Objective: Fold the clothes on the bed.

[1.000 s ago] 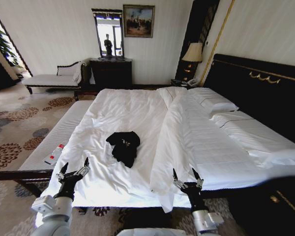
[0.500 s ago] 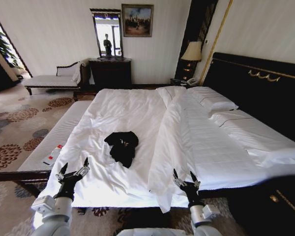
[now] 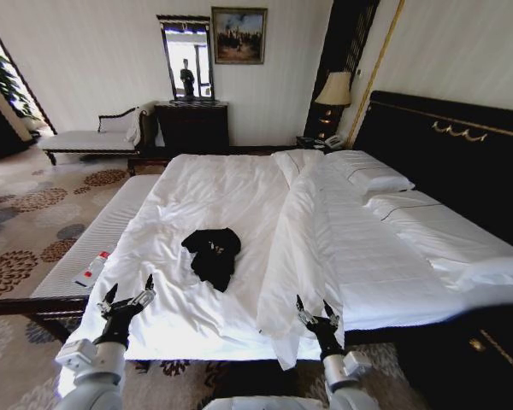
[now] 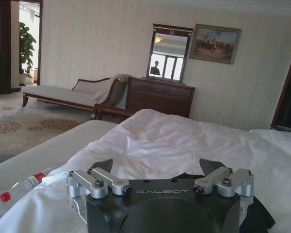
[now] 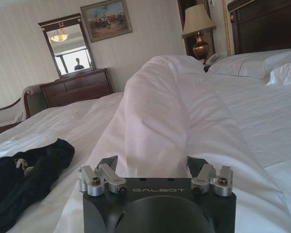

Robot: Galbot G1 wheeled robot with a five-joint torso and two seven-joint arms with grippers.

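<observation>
From the head camera, a black T-shirt (image 3: pixel 213 255) lies crumpled near the middle of the white bed (image 3: pixel 239 192), its lettering lost in the folds. The left gripper (image 3: pixel 127 295) hovers at the bed's near edge, fingers spread and empty; the right gripper (image 3: pixel 315 311) stands beside the turned-back duvet fold (image 3: pixel 295 248), fingers likewise parted. A bottle (image 3: pixel 94 268) rests on the white bench (image 3: pixel 103 235) alongside.

At the left wrist, the left gripper (image 4: pixel 163 167) is released over the sheets, the T-shirt (image 4: pixel 254 216) mostly hidden behind its body. The red-capped bottle (image 4: pixel 19 187) is cut off at the frame edge.

At the right wrist, the right gripper (image 5: pixel 155 165) is open, holding nothing, close against the duvet fold (image 5: pixel 155 116). The T-shirt (image 5: pixel 24 177) lies well off to one side, partly cropped.
</observation>
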